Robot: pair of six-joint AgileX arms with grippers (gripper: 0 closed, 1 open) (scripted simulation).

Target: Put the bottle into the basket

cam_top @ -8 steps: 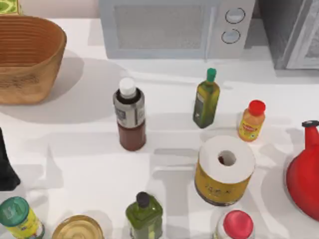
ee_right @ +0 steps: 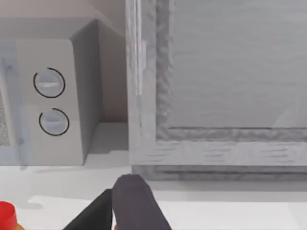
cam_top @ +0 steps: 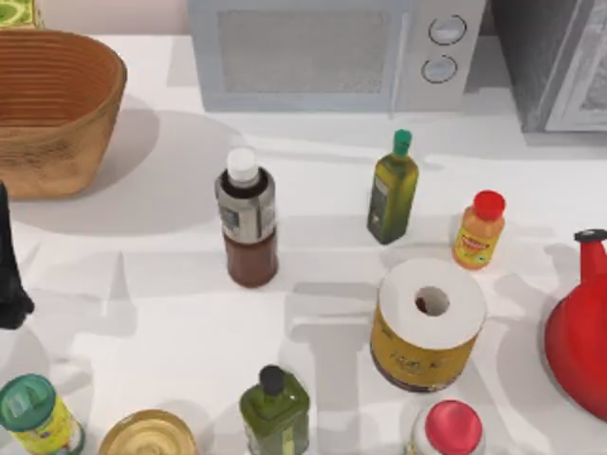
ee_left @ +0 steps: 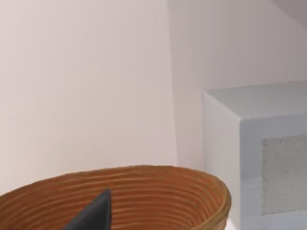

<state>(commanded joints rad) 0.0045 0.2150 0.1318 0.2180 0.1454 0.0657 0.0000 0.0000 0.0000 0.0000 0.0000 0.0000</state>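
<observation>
Sliding the left gripper point(cam_top: 8, 270) along the table's left edge, sitting farther up that edge than half a second ago and carrying nothing. Not managing to tell whether it is spread or pressed together. Looking straight ahead of it, in the left wrist view, at the basket point(ee_left: 144, 191), standing empty with its ribbed wall close in front. Leaving the bottle point(cam_top: 248, 223) untouched: standing upright on the table point(cam_top: 142, 313), well apart from this gripper toward the table's middle, exactly where it was half a second ago. Judging from that: only repositioning so far, with reach, grasp and carry to the basket not yet begun. Needing next to swing across to the bottle, away from the basket. Passing farther out, beyond the bottle, the green oil bottle point(cam_top: 392, 190) and the microwave point(cam_top: 313, 57). Idling the right gripper point(ee_right: 117, 203) far across, facing the grey cabinet.
</observation>
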